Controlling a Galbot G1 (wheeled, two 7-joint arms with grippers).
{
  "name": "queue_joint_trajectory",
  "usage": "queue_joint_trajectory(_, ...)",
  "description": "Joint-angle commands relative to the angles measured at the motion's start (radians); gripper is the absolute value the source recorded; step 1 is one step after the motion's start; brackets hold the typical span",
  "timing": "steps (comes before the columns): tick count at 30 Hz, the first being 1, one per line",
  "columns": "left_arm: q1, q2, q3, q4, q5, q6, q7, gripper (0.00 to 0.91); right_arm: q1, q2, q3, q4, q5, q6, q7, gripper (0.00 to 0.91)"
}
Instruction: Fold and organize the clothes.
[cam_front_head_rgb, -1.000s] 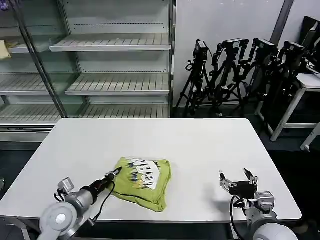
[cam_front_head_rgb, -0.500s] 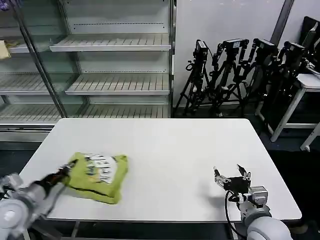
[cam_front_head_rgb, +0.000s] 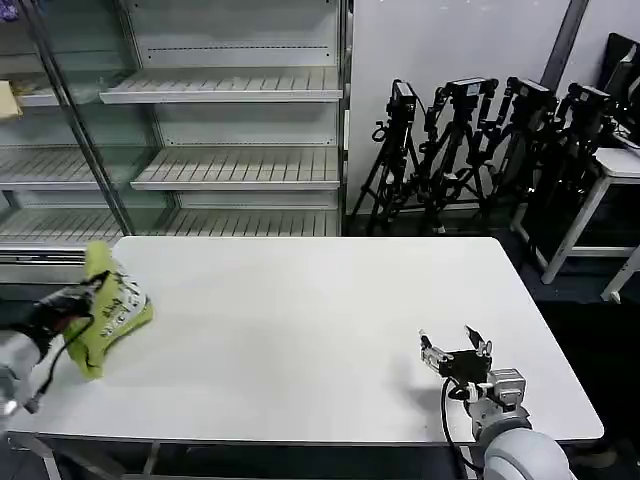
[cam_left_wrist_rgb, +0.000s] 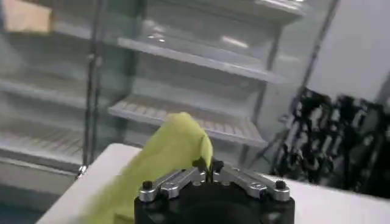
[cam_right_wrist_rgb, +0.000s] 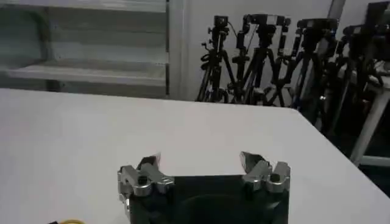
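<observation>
At the left edge of the worktop: the T-shirt (cam_front_head_rgb: 108, 318) hung bunched from the left claw (cam_front_head_rgb: 88, 295), lifted and tilted, its lower folds at or just above the surface; contact could not be told.
T-shirt: lime yellow-green, folded into a thick bundle, with white-and-dark lettering on the side turned toward the middle of the worktop.
Left claw: pressed together on a fold of the T-shirt; in the left wrist view the two fingertips (cam_left_wrist_rgb: 200, 164) met with the green cloth (cam_left_wrist_rgb: 164, 152) rising between and beyond them.
Left arm: reached in from the near left corner, with a dark cable looping under the wrist.
Right claw (cam_front_head_rgb: 455, 347): spread, holding nothing, raised above the worktop near the front right edge, well apart from the T-shirt.
Right claw, wrist view: both fingers (cam_right_wrist_rgb: 146, 164) stood wide apart over bare white surface, the claw (cam_right_wrist_rgb: 199, 163) pointing toward the far edge.
Worktop (cam_front_head_rgb: 320, 320): white and rectangular.
Behind the worktop: a glass-fronted shelf unit (cam_front_head_rgb: 200, 130) with white slatted shelves, on the left.
Far right: a row of black tripods (cam_front_head_rgb: 480, 140) against the wall, beside a second white table (cam_front_head_rgb: 615, 165).
</observation>
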Motion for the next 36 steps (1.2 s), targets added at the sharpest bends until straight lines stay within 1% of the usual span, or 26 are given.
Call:
queue_joint_trajectory(1, -0.122, -0.224, 0.716, 0.097, 0.594, -0.084, 0.044, 0.04, -0.071, 0.008, 0.04, 0.018, -0.014, 0.005, -0.003, 0.907)
queue_joint_trajectory(3, -0.167, -0.271, 0.77, 0.107, 0.607, -0.077, 0.033, 0.04, -0.094, 0.008, 0.064, 0.026, -0.014, 0.006, -0.004, 0.907)
queue_joint_trajectory(4, -0.199, -0.289, 0.791, 0.091, 0.603, -0.07, 0.024, 0.05, -0.099, 0.008, 0.069, 0.027, -0.014, 0.006, -0.004, 0.907)
queue_joint_trajectory(5, -0.218, -0.3, 0.803, 0.082, 0.595, -0.06, 0.016, 0.04, -0.113, 0.008, 0.083, 0.033, -0.014, 0.007, -0.005, 0.907)
queue_joint_trajectory(7, -0.246, -0.315, 0.823, 0.072, 0.586, -0.053, 0.006, 0.04, -0.127, 0.009, 0.093, 0.036, -0.016, 0.009, -0.006, 0.907)
queue_joint_trajectory(9, -0.309, -0.333, 0.853, 0.058, 0.531, -0.034, -0.016, 0.04, -0.146, 0.012, 0.105, 0.044, -0.021, 0.01, -0.006, 0.907)
queue_joint_trajectory(12, -0.355, -0.353, 0.881, 0.069, 0.493, -0.02, -0.038, 0.05, -0.159, 0.019, 0.111, 0.05, -0.025, 0.011, -0.007, 0.907)
queue_joint_trajectory(13, -0.377, -0.361, 0.895, 0.085, 0.492, -0.018, -0.042, 0.04, -0.162, 0.023, 0.112, 0.051, -0.027, 0.011, -0.007, 0.907)
queue_joint_trajectory(17, -0.447, -0.398, 0.942, 0.133, 0.479, -0.009, -0.061, 0.05, -0.172, 0.032, 0.112, 0.054, -0.034, 0.011, -0.007, 0.907)
queue_joint_trajectory(21, -0.49, -0.436, 0.987, 0.189, 0.481, -0.011, -0.07, 0.04, -0.175, 0.034, 0.113, 0.059, -0.036, 0.012, -0.006, 0.907)
queue_joint_trajectory(22, -0.497, -0.443, 0.996, 0.196, 0.482, -0.011, -0.069, 0.071, -0.175, 0.034, 0.115, 0.06, -0.035, 0.012, -0.006, 0.907)
queue_joint_trajectory(23, -0.504, -0.45, 1.003, 0.204, 0.482, -0.01, -0.068, 0.232, -0.175, 0.032, 0.116, 0.061, -0.034, 0.011, -0.006, 0.907)
queue_joint_trajectory(24, -0.508, -0.457, 1.006, 0.207, 0.481, -0.008, -0.068, 0.907, -0.174, 0.031, 0.119, 0.063, -0.033, 0.011, -0.006, 0.907)
queue_joint_trajectory(26, -0.511, -0.465, 1.006, 0.207, 0.473, -0.015, -0.067, 0.907, -0.173, 0.027, 0.123, 0.066, -0.033, 0.01, -0.006, 0.907)
queue_joint_trajectory(30, -0.494, -0.451, 0.966, 0.156, 0.378, -0.09, -0.029, 0.907, -0.171, 0.015, 0.131, 0.077, -0.028, 0.012, -0.016, 0.907)
queue_joint_trajectory(34, -0.458, -0.433, 0.914, 0.086, 0.211, -0.097, -0.009, 0.907, -0.158, 0.004, 0.122, 0.082, -0.022, 0.018, -0.022, 0.907)
queue_joint_trajectory(36, -0.429, -0.43, 0.892, 0.055, 0.163, -0.098, -0.001, 0.907, -0.146, -0.003, 0.115, 0.082, -0.017, 0.018, -0.023, 0.907)
